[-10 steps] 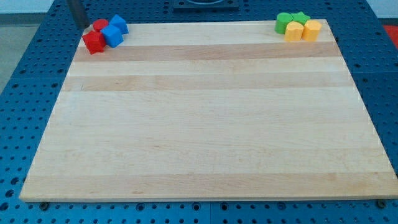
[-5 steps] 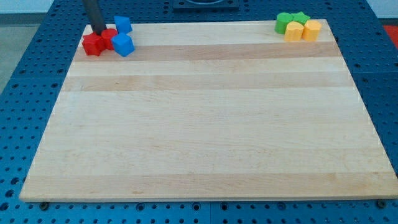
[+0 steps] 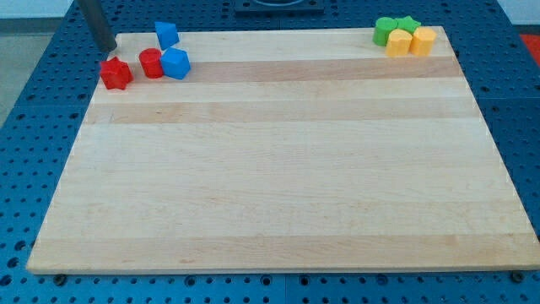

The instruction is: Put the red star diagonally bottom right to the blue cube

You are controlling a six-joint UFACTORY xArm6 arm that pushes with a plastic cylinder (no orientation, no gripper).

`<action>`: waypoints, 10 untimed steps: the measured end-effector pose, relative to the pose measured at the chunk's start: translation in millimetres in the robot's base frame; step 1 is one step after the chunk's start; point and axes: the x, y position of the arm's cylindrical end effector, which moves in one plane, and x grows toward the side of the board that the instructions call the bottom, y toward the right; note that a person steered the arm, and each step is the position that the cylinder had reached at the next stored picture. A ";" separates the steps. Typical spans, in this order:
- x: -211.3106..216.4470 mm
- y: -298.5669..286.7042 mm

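Jaws are lacking on this arm; only my tip (image 3: 110,47) is working, sitting at the worktop (image 3: 278,169)'s top-left corner, just above the red star (image 3: 116,73). That star is lying near the left edge, with a red cylinder (image 3: 151,63) beside it and a blue block (image 3: 175,63), likely the cube, touching the cylinder. Another blue block (image 3: 166,35) is resting by the top edge. I am judging the star must travel around beneath the cylinder, so pushing from its left, low and steady, should be avoiding disturbing the cube.
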 end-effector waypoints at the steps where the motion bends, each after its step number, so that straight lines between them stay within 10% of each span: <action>1: 38.6 9.2; 4: 150.1 79.5; 10: 92.4 282.7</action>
